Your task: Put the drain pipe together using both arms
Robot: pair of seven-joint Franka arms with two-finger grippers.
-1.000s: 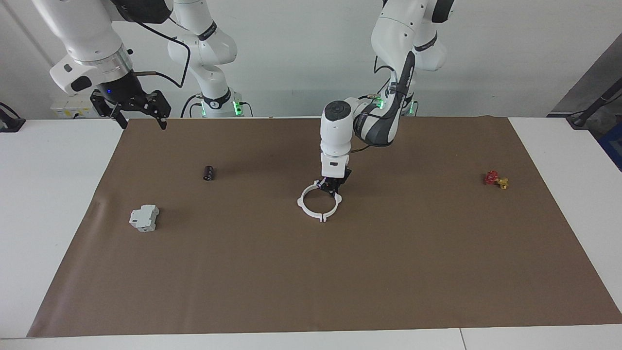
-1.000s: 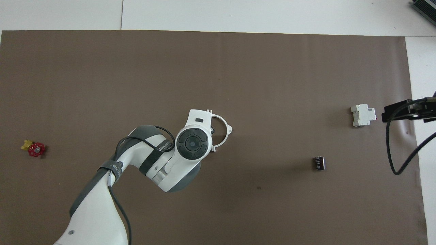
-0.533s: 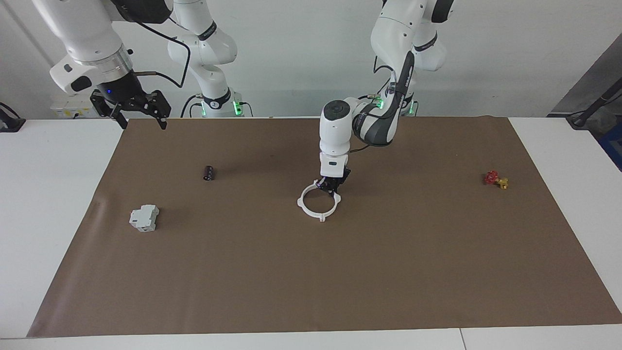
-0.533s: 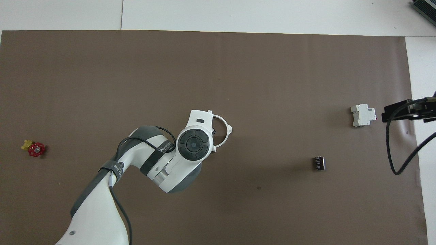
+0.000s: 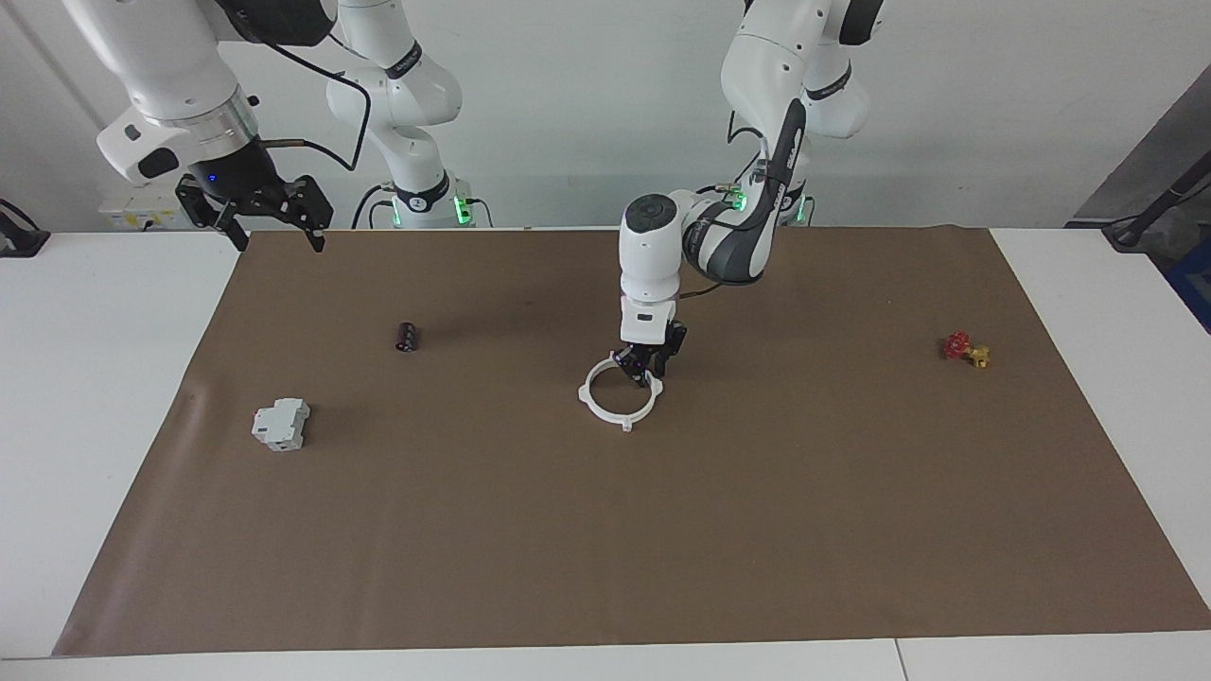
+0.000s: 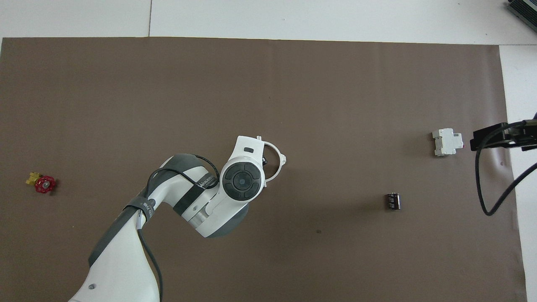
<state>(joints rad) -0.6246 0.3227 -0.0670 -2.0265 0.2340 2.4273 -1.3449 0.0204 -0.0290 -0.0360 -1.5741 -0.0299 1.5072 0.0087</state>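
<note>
Now the left claw (image 5: 646, 370) stands half-open at the joined drain pipe (image 5: 605, 402) mid-counter, probably releasing it, while the right claw (image 5: 274, 219) waits wide.

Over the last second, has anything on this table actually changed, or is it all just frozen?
A little. The left gripper, down at the white ring, has spread its fingers, so it seems to be letting go. The ring's closing gap has narrowed. The right gripper stays raised and open over the mat's corner; the grey-white block, black cylinder and red-and-yellow valve haven't moved.
</note>
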